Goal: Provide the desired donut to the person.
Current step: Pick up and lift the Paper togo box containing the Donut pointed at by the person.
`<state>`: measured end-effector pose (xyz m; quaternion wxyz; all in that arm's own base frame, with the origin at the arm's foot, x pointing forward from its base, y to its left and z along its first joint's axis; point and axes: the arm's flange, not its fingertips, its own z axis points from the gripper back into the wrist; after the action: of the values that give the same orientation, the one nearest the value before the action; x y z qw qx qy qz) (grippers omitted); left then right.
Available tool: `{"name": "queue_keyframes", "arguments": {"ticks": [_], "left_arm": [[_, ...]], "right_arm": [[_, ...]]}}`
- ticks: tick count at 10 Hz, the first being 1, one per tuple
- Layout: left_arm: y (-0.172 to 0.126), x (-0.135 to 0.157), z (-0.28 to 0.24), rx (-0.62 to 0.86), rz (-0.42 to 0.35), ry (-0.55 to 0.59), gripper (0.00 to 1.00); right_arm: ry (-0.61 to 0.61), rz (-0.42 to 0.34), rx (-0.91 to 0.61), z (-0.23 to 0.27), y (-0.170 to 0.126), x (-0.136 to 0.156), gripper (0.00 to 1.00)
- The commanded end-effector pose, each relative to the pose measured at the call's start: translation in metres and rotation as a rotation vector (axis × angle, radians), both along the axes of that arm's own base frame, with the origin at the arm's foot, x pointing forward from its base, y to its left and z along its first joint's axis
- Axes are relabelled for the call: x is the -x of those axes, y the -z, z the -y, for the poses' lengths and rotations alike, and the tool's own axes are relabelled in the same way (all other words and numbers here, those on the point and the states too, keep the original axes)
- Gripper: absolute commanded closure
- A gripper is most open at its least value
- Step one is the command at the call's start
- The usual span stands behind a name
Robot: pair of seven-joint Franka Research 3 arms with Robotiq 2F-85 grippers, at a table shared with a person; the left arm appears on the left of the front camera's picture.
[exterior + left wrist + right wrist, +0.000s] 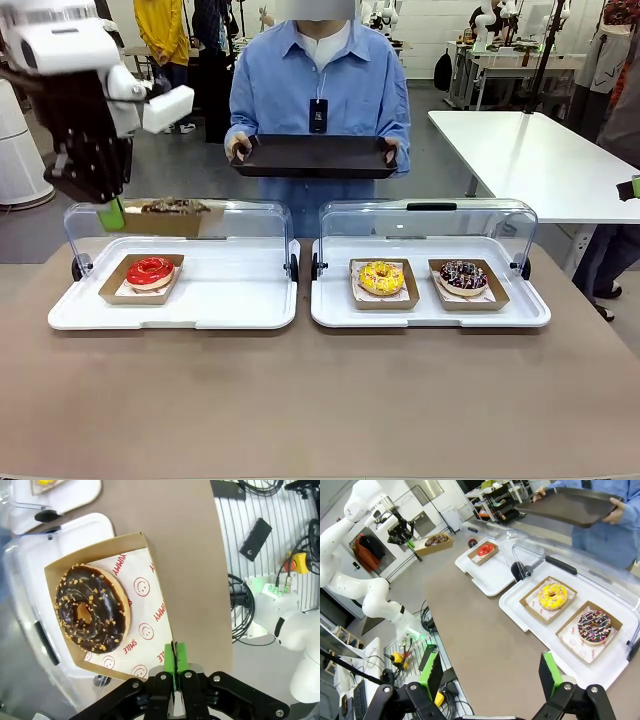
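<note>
Cardboard donut tray (127,542) clamped in left gripper (174,666), clearest from wrist; right gripper (491,670) apart

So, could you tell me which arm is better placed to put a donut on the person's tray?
Left. The left gripper is shut on the cardboard tray with the chocolate donut, held up toward the person's black tray; the right gripper hangs open and empty.

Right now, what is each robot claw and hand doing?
Left gripper: closed on the cardboard tray of the chocolate donut.
Right gripper: open, empty.
Person's hands: holding a dark serving tray.
</note>
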<state>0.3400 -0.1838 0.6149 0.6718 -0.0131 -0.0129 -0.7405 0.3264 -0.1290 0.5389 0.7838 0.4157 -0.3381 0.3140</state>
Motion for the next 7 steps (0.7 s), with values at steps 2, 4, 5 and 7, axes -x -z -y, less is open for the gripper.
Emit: {"name": "queue_keyframes", "arguments": {"ticks": [2,4,5,7], "left_arm": [[-0.009,-0.007,0.004,0.065,0.017,-0.036,1.0],[0.001,-0.011,0.003,0.069,0.0,-0.013,1.0],[-0.011,-0.006,-0.001,0.035,0.017,-0.021,1.0],[-0.011,-0.006,-0.001,0.035,0.017,-0.021,1.0]], "right_arm": [[0.0,-0.002,0.001,0.0,0.0,0.0,0.0],[0.0,-0.002,0.001,0.0,0.0,0.0,0.0],[0.0,-0.002,0.001,0.0,0.0,0.0,0.0],[0.0,-0.002,0.001,0.0,0.0,0.0,0.0]]}}
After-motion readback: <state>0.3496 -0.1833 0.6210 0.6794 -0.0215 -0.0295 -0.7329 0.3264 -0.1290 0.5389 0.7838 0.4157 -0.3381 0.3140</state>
